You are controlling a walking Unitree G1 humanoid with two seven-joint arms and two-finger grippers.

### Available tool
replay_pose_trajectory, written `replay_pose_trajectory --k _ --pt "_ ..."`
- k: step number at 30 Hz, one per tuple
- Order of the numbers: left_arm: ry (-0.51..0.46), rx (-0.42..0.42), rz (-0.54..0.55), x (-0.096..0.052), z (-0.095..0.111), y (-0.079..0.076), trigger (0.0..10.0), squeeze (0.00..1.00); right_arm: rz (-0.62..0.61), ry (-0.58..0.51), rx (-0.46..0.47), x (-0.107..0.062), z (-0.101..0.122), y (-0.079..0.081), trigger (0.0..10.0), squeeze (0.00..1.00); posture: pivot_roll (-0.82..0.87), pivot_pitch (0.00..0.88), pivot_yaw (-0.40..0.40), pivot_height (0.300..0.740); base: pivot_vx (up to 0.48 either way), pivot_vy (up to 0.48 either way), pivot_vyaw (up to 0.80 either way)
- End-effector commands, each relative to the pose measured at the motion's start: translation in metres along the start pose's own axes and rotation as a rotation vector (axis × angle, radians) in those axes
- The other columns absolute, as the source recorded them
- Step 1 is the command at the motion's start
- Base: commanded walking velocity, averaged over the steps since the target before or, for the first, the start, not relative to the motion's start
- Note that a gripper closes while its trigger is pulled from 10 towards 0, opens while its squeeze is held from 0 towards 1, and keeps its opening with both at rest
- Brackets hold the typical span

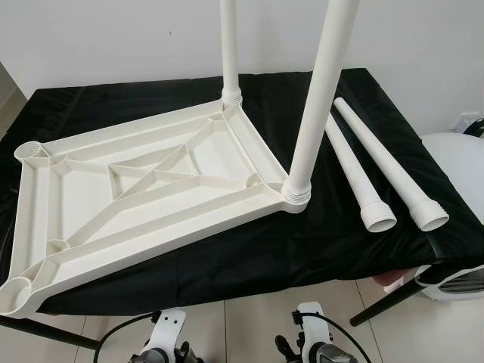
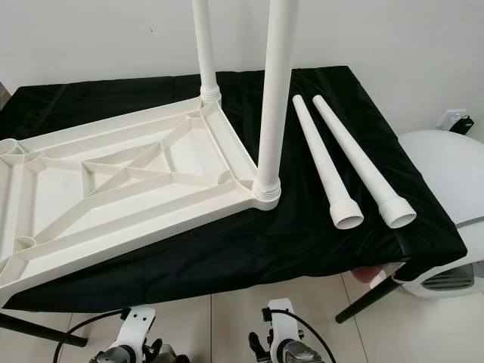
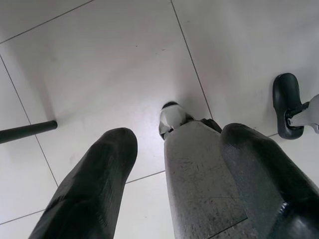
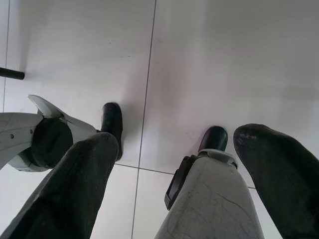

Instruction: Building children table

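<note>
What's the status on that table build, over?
Both grippers open, hanging over floor. Tabletop upside down, two legs fitted, two loose legs beside it. Nothing in the way.

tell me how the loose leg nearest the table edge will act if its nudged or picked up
The loose leg is a round, tapered white tube lying flat on the black cloth, so a nudge would probably roll it in a curve, perhaps off the edge. Its open hollow end suggests it is light. It looks like rigid plastic, so likely stiff, and smooth enough to slip in the fingers.
</note>
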State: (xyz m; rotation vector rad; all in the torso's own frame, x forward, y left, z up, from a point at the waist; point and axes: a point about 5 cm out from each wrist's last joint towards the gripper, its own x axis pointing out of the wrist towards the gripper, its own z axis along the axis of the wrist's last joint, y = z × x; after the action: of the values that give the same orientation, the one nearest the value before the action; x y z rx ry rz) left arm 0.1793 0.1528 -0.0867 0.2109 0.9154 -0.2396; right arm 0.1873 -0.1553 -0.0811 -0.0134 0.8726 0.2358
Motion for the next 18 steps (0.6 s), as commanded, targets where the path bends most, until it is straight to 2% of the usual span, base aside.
replay_pose_trajectory --k 1,8,18 --pt "0.029 -0.002 -0.001 -0.0013 -0.0068 0.0009 10.0 0.0 0.004 0.03 0.01 -0.0013 -0.0079 0.0022 10.0 0.0 0.02 0.043 0.087 0.74 0.0 0.0 0.0" --pt "0.035 -0.046 0.014 -0.0017 -0.0093 -0.0007 10.0 0.0 0.005 0.035 -0.019 -0.0019 -0.0057 -0.0036 10.0 0.0 0.03 0.054 0.042 0.74 0.0 0.0 0.0" --pt "0.04 -0.069 0.029 -0.002 -0.0109 -0.0002 10.0 0.0 0.013 0.025 -0.033 -0.0008 0.0005 -0.006 10.0 0.0 0.04 0.066 0.019 0.74 0.0 0.0 0.0"
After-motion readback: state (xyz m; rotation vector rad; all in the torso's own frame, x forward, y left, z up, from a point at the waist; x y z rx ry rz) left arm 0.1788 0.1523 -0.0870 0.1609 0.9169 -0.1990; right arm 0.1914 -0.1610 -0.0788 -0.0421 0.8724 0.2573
